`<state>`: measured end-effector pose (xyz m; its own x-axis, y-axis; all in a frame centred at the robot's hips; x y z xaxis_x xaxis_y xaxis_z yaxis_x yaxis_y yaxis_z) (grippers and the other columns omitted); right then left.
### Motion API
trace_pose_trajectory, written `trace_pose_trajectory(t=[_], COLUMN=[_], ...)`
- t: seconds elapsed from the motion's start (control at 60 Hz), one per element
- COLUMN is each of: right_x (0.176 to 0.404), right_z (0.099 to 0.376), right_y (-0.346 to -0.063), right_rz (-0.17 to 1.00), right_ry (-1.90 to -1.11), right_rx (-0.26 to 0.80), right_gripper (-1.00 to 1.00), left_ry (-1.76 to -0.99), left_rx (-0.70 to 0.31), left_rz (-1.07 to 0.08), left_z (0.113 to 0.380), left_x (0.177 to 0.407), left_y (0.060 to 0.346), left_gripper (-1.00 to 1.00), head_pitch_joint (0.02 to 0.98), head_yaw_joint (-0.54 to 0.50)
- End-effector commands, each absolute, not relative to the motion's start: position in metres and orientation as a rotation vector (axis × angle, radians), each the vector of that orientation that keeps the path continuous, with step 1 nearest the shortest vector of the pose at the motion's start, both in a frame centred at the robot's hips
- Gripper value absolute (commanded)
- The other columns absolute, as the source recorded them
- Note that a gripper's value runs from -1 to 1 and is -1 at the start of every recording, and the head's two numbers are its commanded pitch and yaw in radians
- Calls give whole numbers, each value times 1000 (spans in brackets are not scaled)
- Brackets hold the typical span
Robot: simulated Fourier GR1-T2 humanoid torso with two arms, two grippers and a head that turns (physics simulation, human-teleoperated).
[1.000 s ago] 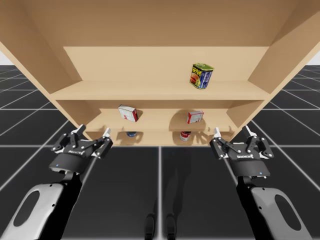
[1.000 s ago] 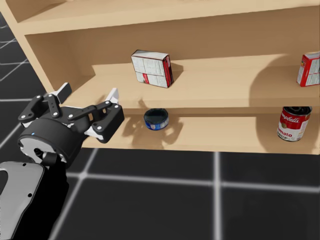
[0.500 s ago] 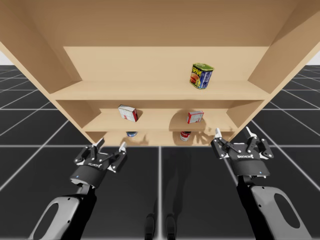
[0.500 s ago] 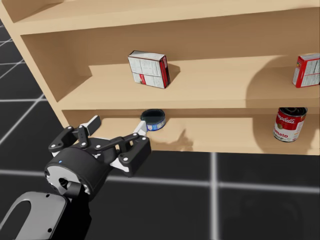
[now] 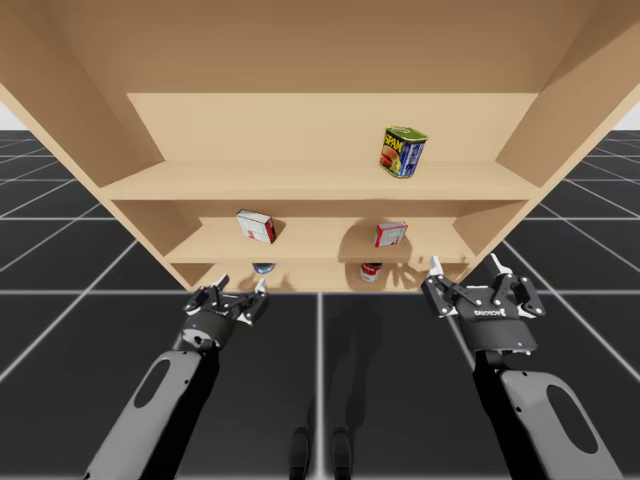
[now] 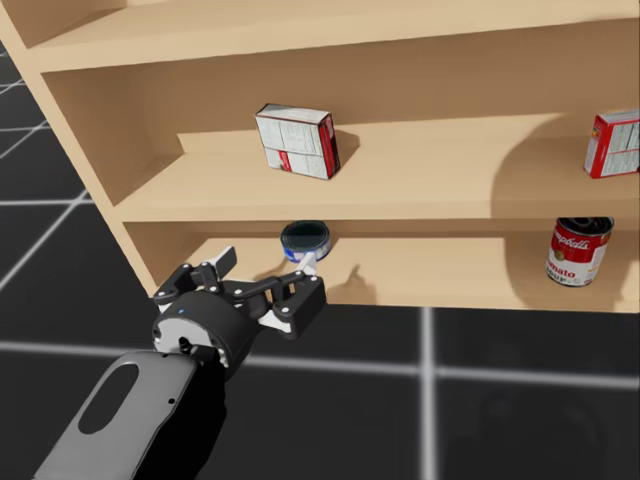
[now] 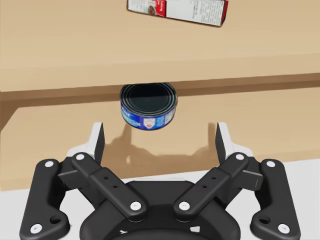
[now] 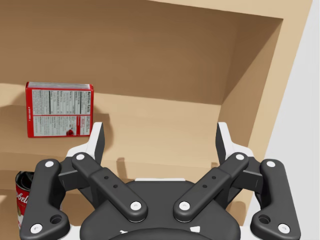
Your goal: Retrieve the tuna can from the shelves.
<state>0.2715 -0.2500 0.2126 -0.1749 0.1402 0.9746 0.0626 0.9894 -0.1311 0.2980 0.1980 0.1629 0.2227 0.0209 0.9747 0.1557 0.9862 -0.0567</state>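
change: swung left gripper (image 5: 232, 290) in from far left to bottom shelf's front, spread wide, facing tuna can (image 7: 148, 106) just ahead, untouched; turned head slightly; kept right gripper (image 5: 466, 264) parked, spread wide | shelves (image 5: 320, 180): bottom holds tuna can, red round can (image 6: 577, 252); middle, white box (image 6: 297, 140), red box (image 6: 612, 143); top, blue tin (image 5: 403, 151)

Left gripper (image 7: 160, 134): fingers (image 7: 96, 142) spread wide, touching nothing. Tuna can (image 7: 148, 107): short, round, blue label, dark top, upright on lower shelf (image 7: 45, 140), just ahead of gripper, centred on gap between fingers. Upper shelf (image 7: 75, 50) above can; red-and-white box (image 7: 177, 7) on it, farther back.
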Motion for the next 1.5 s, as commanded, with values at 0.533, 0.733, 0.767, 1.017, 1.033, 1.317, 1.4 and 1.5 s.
trace_pose_trajectory(t=[0.533, 0.733, 0.767, 1.017, 1.033, 1.317, 1.4, 1.5], right_x=[271, 271, 271, 271, 271, 270, 270, 270], right_z=[213, 213, 213, 214, 214, 214, 214, 214], right_y=[-250, -250, -251, -251, -251, -251, -251, -252], right_rz=[71, 71, 70, 67, 66, 65, 64, 63], right_ry=[-1749, -1749, -1750, -1750, -1750, -1749, -1749, -1749], right_rx=[-150, -149, -149, -147, -147, -145, -144, -144], right_gripper=[-1000, -1000, -1000, -1000, -1000, -1000, -1000, -1000], left_ry=[-1255, -1234, -1231, -1215, -1214, -1172, -1161, -1159], left_rx=[-88, -76, -76, -65, -65, -79, -86, -88], left_rz=[-123, -109, -106, -85, -86, -67, -61, -62], left_z=[134, 127, 126, 120, 120, 111, 108, 107], left_x=[371, 388, 389, 405, 406, 416, 417, 417], left_y=[182, 181, 181, 180, 180, 182, 182, 183], left_gripper=[-1000, -1000, -1000, -1000, -1000, -1000, -1000, -1000], head_pitch_joint=[718, 717, 717, 720, 720, 721, 721, 721], head_yaw_joint=[207, 209, 208, 204, 204, 202, 202, 202])
